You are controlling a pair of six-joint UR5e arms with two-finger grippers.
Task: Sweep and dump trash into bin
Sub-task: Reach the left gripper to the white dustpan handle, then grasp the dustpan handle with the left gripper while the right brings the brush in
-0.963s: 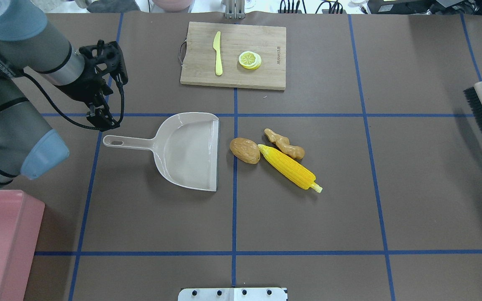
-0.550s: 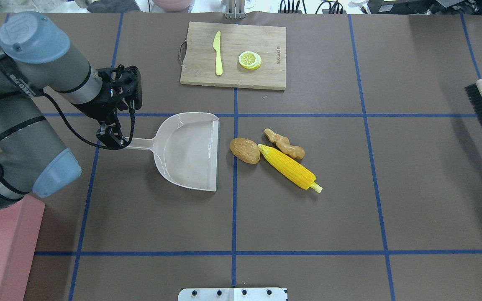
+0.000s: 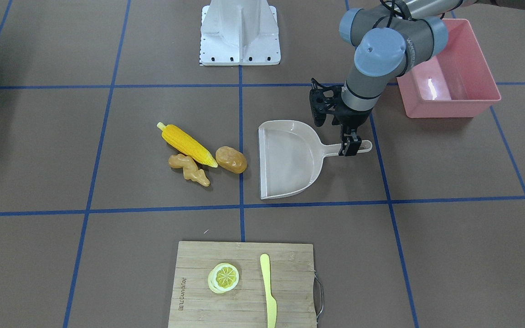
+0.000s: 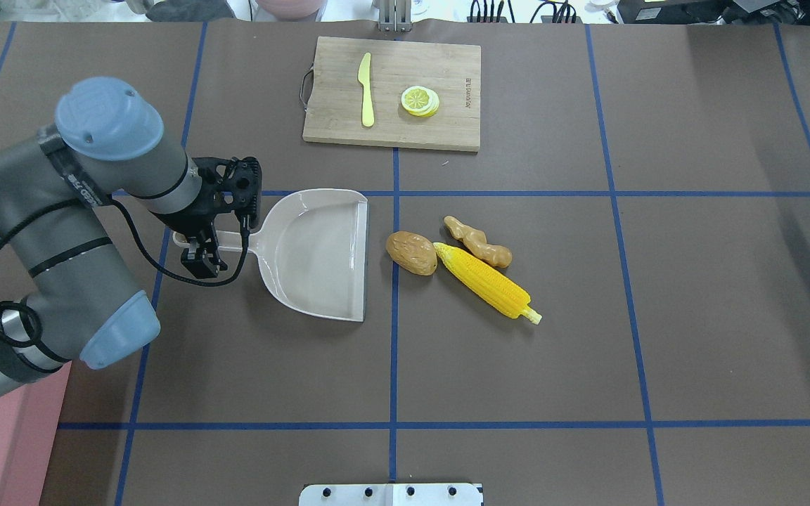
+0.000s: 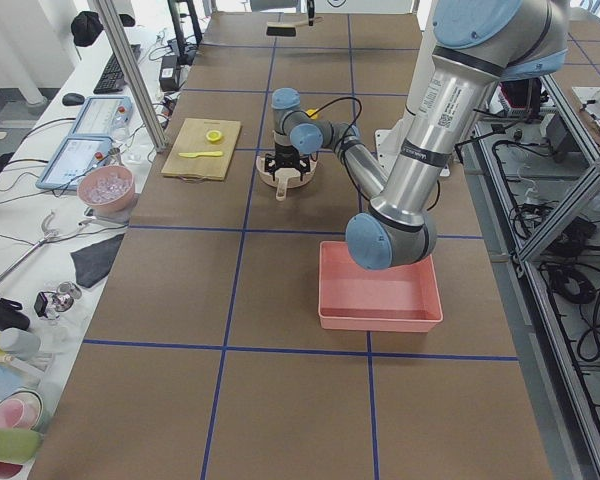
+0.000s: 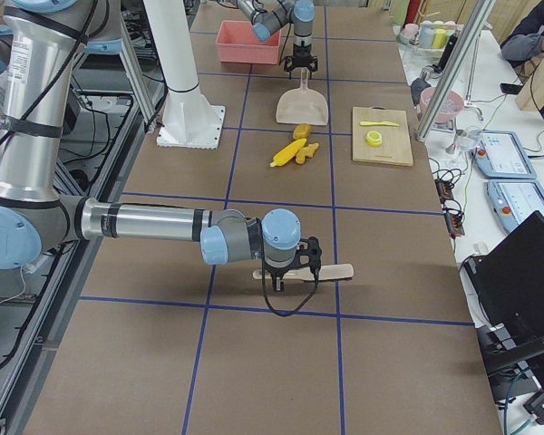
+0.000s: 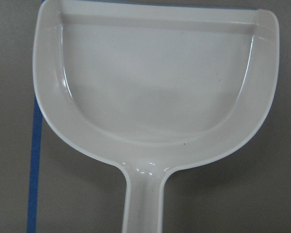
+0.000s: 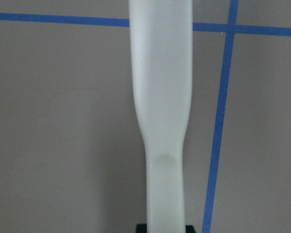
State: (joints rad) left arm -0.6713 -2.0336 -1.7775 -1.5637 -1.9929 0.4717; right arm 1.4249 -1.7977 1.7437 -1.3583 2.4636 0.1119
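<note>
Left pincer (image 3: 350, 148) sits right over the handle of the dustpan (image 4: 320, 246), close to the handle's end, fingers pointing straight down at it; clamped or only poised there, I cannot tell; in the wrist view the pan fills the frame, its handle running down the centre.

The dustpan lies flat on the tabletop (image 4: 588, 351), a little left of the middle, open mouth turned toward the trash; the potato (image 4: 412, 253) is just beside that mouth and touches the tip of the corn cob (image 4: 488, 282); the ginger root (image 4: 479, 242) lies against the cob's far side; all three are bunched around the middle of the tabletop.

Over to the right pincer (image 6: 288, 268), near the right edge; it grips the brush (image 8: 161, 97) by its handle, held level, well apart from the pile.

The pink bin (image 3: 449, 107) stands by the robot-side edge toward the left corner, apart from the dustpan.

Toward the far edge, mid-length, a cutting board (image 4: 440, 126) carries a knife (image 4: 366, 91) and a lemon slice (image 4: 420, 100), near each other, not touching.
</note>
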